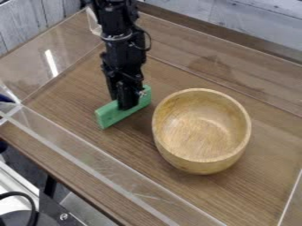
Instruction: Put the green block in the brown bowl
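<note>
The green block (pixel 113 113) lies flat on the wooden table, left of the brown bowl (pixel 202 130). My gripper (pixel 125 99) points straight down onto the block's right half, and its black fingers are shut on the block's two long sides. The block's left end sticks out from under the fingers; the part between them is hidden. The bowl stands upright with nothing in it, a short gap from the block.
A clear plastic wall (pixel 83 172) runs along the table's front and left edges. The black arm (pixel 113 26) rises from the gripper toward the top of the view. A light plank wall (pixel 236 13) runs behind the table.
</note>
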Motion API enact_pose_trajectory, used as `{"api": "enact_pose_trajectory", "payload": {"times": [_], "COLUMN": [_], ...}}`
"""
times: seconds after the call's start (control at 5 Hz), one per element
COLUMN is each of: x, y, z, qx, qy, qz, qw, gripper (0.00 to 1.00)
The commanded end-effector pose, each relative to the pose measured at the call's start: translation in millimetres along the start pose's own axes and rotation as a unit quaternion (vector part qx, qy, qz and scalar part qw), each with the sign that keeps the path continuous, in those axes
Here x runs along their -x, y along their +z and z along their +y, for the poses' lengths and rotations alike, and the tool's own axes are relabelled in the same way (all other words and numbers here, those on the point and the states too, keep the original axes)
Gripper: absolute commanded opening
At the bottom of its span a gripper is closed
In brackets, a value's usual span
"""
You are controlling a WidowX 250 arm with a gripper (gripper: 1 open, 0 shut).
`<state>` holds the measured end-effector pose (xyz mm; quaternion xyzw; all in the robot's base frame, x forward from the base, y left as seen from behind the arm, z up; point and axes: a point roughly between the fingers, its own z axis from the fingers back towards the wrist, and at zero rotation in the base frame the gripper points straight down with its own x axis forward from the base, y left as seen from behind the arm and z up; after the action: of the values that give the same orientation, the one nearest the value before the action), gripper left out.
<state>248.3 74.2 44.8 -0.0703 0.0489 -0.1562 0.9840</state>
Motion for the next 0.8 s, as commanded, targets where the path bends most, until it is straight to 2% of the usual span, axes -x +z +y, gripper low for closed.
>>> {"api": "enact_pose_trajectory", "payload": {"times": [0.0, 0.6], "x": [-18.2, -53.9], "y": [28.6, 30.8], "z": [-2.2, -42.3], "qx": [-0.031, -0.037], "qy": [-0.007, -0.042], "qz": [-0.041, -0.056], "qw": [0.9987, 0.9969], "gripper": [0.0, 0.0]}}
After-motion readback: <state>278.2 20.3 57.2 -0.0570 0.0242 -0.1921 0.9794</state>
